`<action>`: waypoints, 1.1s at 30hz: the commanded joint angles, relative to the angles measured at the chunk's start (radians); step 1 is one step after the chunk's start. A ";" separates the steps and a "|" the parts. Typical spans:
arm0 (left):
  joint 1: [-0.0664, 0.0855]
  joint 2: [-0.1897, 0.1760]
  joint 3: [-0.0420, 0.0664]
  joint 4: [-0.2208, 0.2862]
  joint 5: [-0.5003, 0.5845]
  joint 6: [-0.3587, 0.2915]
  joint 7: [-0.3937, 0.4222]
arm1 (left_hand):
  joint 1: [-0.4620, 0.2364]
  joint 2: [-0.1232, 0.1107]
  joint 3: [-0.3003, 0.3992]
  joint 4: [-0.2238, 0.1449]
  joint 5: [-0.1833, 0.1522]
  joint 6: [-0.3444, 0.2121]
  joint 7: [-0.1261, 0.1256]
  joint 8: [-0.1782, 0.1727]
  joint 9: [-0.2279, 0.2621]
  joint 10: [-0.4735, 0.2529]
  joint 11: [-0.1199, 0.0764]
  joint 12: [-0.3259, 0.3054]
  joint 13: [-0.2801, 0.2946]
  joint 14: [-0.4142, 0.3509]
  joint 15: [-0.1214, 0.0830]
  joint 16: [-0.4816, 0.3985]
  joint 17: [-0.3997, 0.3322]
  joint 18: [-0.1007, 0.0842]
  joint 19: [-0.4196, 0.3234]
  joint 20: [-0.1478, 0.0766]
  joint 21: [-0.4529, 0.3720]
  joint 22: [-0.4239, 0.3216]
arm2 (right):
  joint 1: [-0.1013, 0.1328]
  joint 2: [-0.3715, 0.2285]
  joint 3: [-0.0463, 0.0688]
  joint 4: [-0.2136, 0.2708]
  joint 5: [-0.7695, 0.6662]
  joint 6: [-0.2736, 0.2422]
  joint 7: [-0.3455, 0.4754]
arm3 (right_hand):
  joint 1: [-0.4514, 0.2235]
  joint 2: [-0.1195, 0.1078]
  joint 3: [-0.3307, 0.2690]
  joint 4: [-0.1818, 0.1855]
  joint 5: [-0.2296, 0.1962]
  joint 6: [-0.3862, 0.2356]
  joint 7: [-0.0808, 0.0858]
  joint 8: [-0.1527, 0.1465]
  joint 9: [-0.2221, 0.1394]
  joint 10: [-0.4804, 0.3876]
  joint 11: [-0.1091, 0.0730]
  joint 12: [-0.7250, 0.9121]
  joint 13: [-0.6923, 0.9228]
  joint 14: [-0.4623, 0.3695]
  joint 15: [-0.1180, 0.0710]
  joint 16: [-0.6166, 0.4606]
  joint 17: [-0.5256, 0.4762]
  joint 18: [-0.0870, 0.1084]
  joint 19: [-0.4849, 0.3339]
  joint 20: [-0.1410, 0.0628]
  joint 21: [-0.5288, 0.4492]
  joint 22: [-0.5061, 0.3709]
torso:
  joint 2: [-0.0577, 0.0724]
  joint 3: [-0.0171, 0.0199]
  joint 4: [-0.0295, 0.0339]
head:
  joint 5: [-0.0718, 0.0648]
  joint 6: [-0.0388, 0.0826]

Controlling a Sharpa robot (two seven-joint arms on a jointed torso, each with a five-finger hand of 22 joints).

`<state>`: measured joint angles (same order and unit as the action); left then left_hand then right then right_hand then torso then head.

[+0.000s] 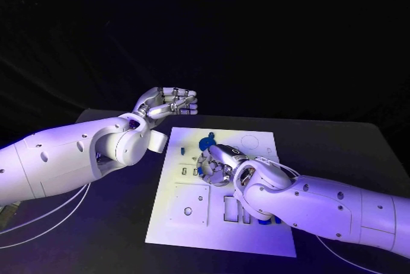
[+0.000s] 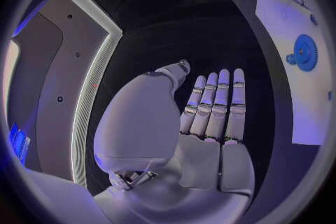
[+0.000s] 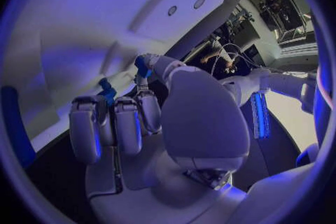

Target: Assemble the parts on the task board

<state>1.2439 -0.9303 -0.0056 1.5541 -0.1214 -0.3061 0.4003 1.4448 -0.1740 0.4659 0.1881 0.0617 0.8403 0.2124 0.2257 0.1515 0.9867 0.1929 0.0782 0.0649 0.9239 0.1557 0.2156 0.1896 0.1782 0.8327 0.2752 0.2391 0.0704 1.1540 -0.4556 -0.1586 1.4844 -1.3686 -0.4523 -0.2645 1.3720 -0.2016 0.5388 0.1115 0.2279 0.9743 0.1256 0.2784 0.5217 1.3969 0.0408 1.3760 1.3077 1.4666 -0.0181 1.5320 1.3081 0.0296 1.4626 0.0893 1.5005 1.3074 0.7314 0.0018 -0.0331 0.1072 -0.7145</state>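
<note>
My right hand [image 1: 220, 165] is raised over the task board [image 1: 195, 226] near its middle, fingers curled, pinching a small blue part [image 3: 142, 65]. It looks light, rigid and slick: grip its sides. My left hand [image 1: 168, 102] hovers beyond the board's far-left corner, fingers curled on nothing.

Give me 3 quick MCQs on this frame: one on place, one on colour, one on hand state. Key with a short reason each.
1. Where is the right hand?
A. over the task board
B. off the table's far edge
C. beside the board on bare table

2. What colour is the gear on the board?
A. red
B. blue
C. yellow

3. What is the left hand doing?
A. gripping the gear
B. pressing on the board
C. raised off the board, holding nothing

Key: 1 A, the head view shows it above the board's middle. 2 B, the left wrist view shows it blue. 3 C, both views show it empty.
</note>
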 commanded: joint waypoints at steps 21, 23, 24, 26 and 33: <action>0.001 -0.001 0.001 0.003 0.003 0.020 0.000 | -0.008 -0.006 0.006 -0.001 -0.004 -0.007 0.041 -0.003 -0.002 0.000 0.008 -0.005 0.001 0.002 0.005 -0.003 0.002 0.006 0.008 -0.001 -0.005 -0.001 | -0.015 0.017 -0.001 -0.029 -0.023 0.019 -0.037 | -0.013 -0.012 0.002 -0.009 0.002 0.001 -0.005 0.005 0.018 0.001 -0.001 -0.001 0.039 0.078 -0.010 -0.005 0.149 -0.006 0.050 -0.007 0.000 0.196 | 0.000 0.0007 0.0001 | 0.001 -0.006; 0.001 -0.001 0.001 0.003 0.003 0.020 0.000 | -0.008 -0.006 0.006 -0.001 -0.004 -0.007 0.041 -0.003 -0.002 0.000 0.008 -0.005 0.001 0.002 0.005 -0.003 0.002 0.006 0.008 -0.001 -0.005 -0.001 | -0.015 0.017 -0.001 -0.030 -0.026 0.019 -0.042 | -0.015 -0.014 0.002 -0.010 0.002 0.000 -0.005 0.004 0.018 0.001 -0.001 -0.002 0.039 0.078 -0.010 -0.005 0.148 -0.006 0.050 -0.008 0.000 0.196 | 0.000 0.0005 -0.0006 | 0.000 -0.007; 0.001 -0.001 0.001 0.003 0.003 0.020 0.000 | -0.008 -0.006 0.006 -0.001 -0.004 -0.007 0.041 -0.003 -0.002 0.000 0.008 -0.005 0.001 0.002 0.005 -0.003 0.002 0.006 0.008 -0.001 -0.005 -0.001 | -0.015 0.017 -0.001 -0.030 -0.027 0.020 -0.044 | -0.016 -0.016 0.002 -0.011 0.002 -0.001 -0.005 0.004 0.018 0.001 -0.001 -0.002 0.039 0.078 -0.010 -0.005 0.148 -0.007 0.050 -0.008 0.000 0.197 | 0.000 0.0005 -0.0006 | 0.000 -0.007; 0.001 -0.001 0.001 0.004 0.003 0.020 0.000 | -0.008 -0.006 0.006 -0.001 -0.004 -0.007 0.041 -0.003 -0.002 0.000 0.008 -0.005 0.001 0.002 0.005 -0.003 0.002 0.006 0.008 -0.001 -0.005 -0.001 | -0.016 0.017 -0.001 -0.032 -0.029 0.022 -0.048 | -0.017 -0.017 0.002 -0.011 0.002 -0.001 -0.005 0.004 0.018 0.001 -0.001 -0.002 0.039 0.078 -0.010 -0.004 0.149 -0.006 0.050 -0.008 0.000 0.196 | 0.001 0.0002 -0.0009 | -0.001 -0.007; 0.001 -0.001 0.001 0.003 0.003 0.019 0.000 | -0.008 -0.006 0.006 -0.001 -0.004 -0.007 0.041 -0.003 -0.002 0.000 0.008 -0.005 0.001 0.002 0.005 -0.003 0.002 0.006 0.008 -0.001 -0.005 -0.001 | -0.016 0.016 -0.001 -0.032 -0.031 0.026 -0.054 | -0.019 -0.023 0.002 -0.014 0.002 -0.004 -0.004 0.004 0.018 -0.001 -0.001 -0.004 0.036 0.078 -0.010 -0.005 0.148 -0.006 0.050 -0.008 -0.001 0.196 | 0.001 0.0007 0.0000 | -0.003 -0.009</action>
<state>1.2439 -0.9326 -0.0055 1.5550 -0.1214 -0.3021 0.3960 1.4448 -0.1740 0.4679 0.1877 0.0617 0.8403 0.2124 0.2257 0.1516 0.9867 0.1929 0.0782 0.0649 0.9239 0.1557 0.2155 0.1903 0.1783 0.8327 0.2752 0.2391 0.0705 1.1433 -0.4381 -0.1556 1.4568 -1.3859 -0.4533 -0.2902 1.3565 -0.2172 0.5412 0.1031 0.2260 0.9741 0.1217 0.2760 0.5404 1.3969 0.0408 1.3760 1.3074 1.4666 -0.0181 1.5320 1.3077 0.0296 1.4662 0.0858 1.5005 1.3079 0.7321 0.0023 -0.0337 0.1053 -0.7231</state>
